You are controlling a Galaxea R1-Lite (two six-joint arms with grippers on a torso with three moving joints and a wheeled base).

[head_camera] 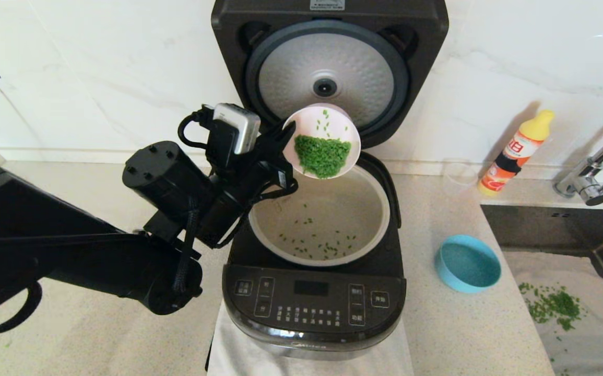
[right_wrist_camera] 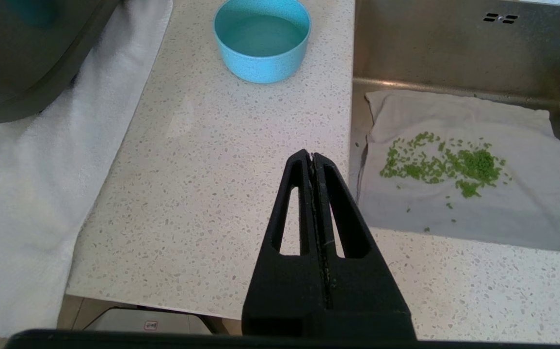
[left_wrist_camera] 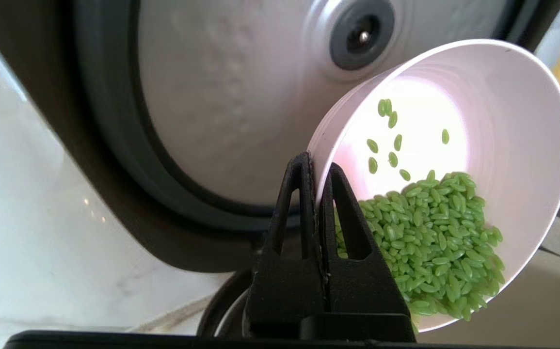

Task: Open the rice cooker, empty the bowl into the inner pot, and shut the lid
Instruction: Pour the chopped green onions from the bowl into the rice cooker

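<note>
The left hand (left_wrist_camera: 316, 169) pinches the rim of the white bowl (head_camera: 322, 141), tilted over the inner pot (head_camera: 322, 219) in the rice cooker (head_camera: 314, 303). Above the pot, the lid (head_camera: 327, 68) stands open. The right hand (right_wrist_camera: 312, 160), fingers pressed together and empty, hovers over the surface (right_wrist_camera: 202, 169) near the blue bowl (right_wrist_camera: 262, 39), away from the pot.

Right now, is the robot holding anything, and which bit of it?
The left gripper holds the pink bowl of green grains by its rim, tilted over the inner pot. The right gripper holds nothing.

Speckled counter (head_camera: 458, 334) — white towel (head_camera: 238, 355), blue bowl (head_camera: 467, 262), bottle (head_camera: 515, 152)
</note>
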